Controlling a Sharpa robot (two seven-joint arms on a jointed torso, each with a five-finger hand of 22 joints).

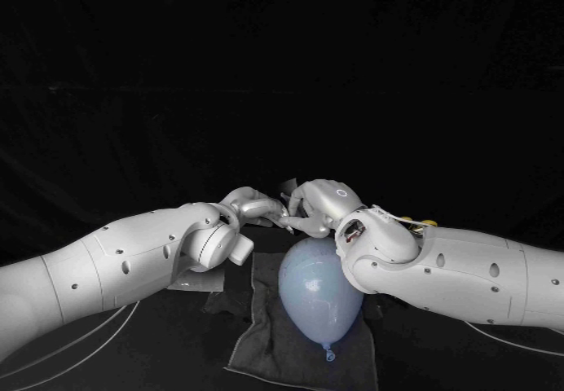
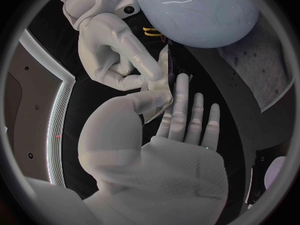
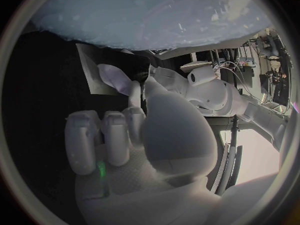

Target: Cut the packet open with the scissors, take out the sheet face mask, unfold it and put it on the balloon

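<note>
We see the two hands meet at the far end of the balloon, the left hand and the right hand almost touching above the black table. The balloon lies on its side on a dark grey cloth, its knot towards the robot and its round end just beneath the hands. In the left wrist view a thin pale piece stands between the two hands; we cannot tell whether it is the packet or the mask. The left hand's fingers lie straight and close side by side, with the thumb brought in against the pale piece, so we take it as pinched there. The right hand's fingers are curled in, and its thumb and one finger meet on the edge of the same piece. A flat silvery sheet lies on the table under the left forearm, just beside the cloth; what it is we cannot make out
</note>
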